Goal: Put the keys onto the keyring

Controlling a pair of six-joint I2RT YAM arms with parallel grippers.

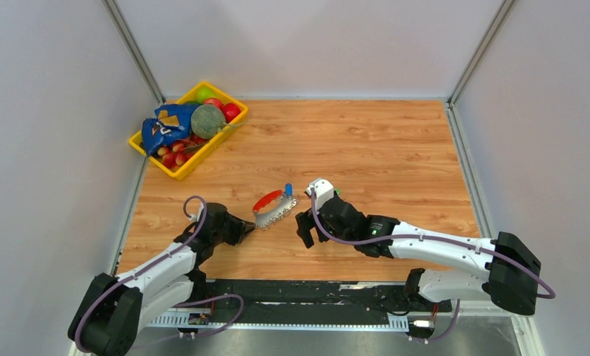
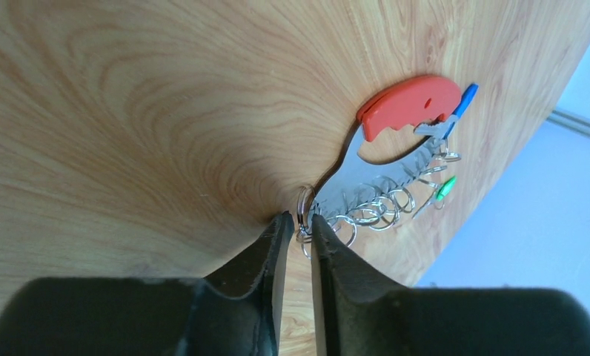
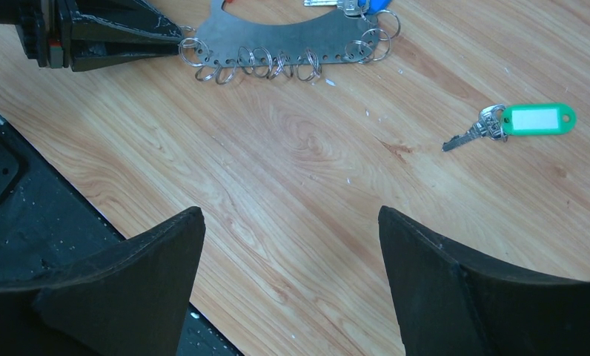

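The wooden worktop (image 1: 396, 148) carries everything. The right tool (image 3: 288, 222) hovers low, spread wide, gripping nothing. The left tool (image 2: 299, 222) is nearly pressed together, nipping the end split ring of the keyring (image 2: 351, 170), which lies flat just beyond its tips. The blue-tagged key (image 2: 466, 100) sits at the keyring's far end. The green-tagged key (image 3: 533, 120) lies loose, apart from the keyring, beyond the right tool.

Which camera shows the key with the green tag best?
The right wrist view: the green-tagged key lies unobstructed on the table, blade and tag clear. The left wrist shows only a green sliver beyond the keyring; the top view barely shows it.
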